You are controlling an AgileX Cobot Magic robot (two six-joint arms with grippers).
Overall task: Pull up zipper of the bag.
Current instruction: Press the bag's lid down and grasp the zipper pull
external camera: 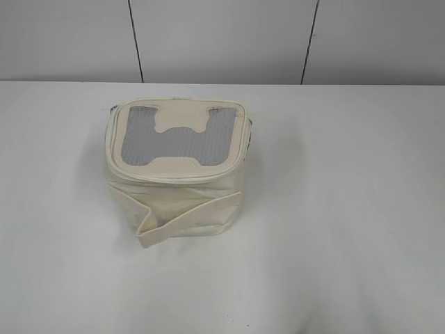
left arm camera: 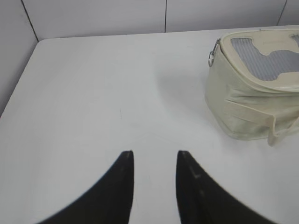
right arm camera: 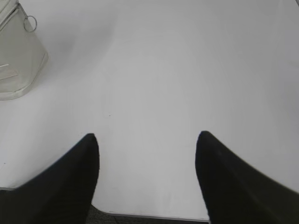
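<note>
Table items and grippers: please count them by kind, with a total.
Bag, cream with a grey mesh top: 1
Metal rings on the bag, left ring and right ring: 2
Grippers, left gripper and right gripper, both open and empty: 2
Total: 5

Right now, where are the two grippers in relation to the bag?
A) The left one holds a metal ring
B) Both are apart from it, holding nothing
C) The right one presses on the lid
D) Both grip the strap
B: the left gripper and right gripper stand open over bare table, clear of the bag.
</note>
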